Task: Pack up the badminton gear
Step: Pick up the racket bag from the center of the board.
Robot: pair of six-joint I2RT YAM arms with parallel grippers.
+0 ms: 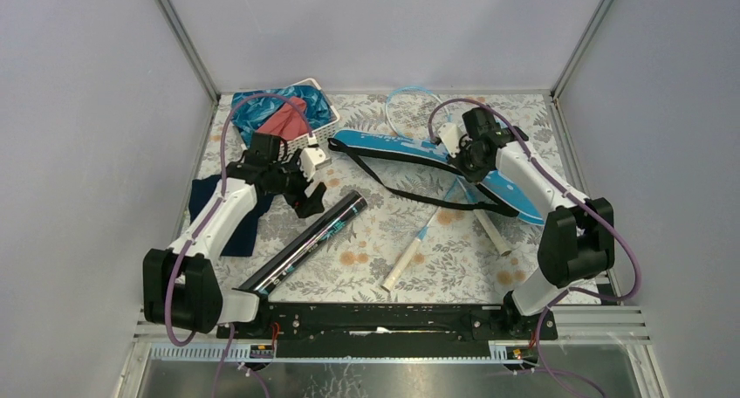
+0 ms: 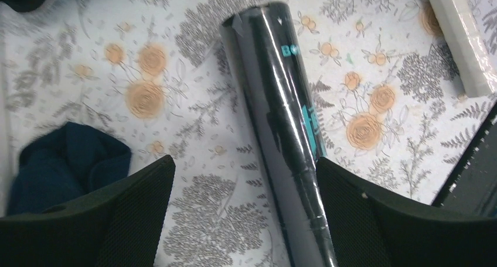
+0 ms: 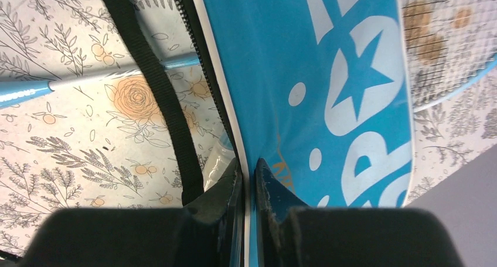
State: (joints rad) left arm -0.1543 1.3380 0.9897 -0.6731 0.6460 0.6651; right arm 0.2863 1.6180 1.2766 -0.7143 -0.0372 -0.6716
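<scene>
Closest to me, along the front edge of the floral-covered table (image 1: 454,271), a black rail (image 1: 375,313) carries both arm bases. From its left end the black tube (image 1: 305,243) slants away toward the middle of the table, glossy, with teal lettering on its side. The left gripper (image 1: 309,204) hangs over the tube's far half with its fingers spread wide. Seen from its wrist, the tube runs between them, hard by one finger, though I cannot tell whether they touch, and nothing is gripped. Under that arm a navy cloth (image 1: 206,202) lies crumpled on the table. Beyond it, in the far left corner, stands a white basket (image 1: 307,139) with blue and red cloths in it. The blue bag (image 1: 393,145) stretches across the far right part of the table, white lettering on its face, and its black strap (image 1: 393,188) loops out toward the middle. The right gripper (image 1: 462,158) is pinched tight on the bag's zipped edge, with the white piping squeezed between its fingers. A white racket handle (image 1: 400,267) points toward me between tube and bag, its light-blue shaft running up under the strap. A second handle (image 1: 495,234) lies just beside the bag's near edge. A light-blue racket hoop (image 1: 408,101) shows beyond the bag at the far side.
</scene>
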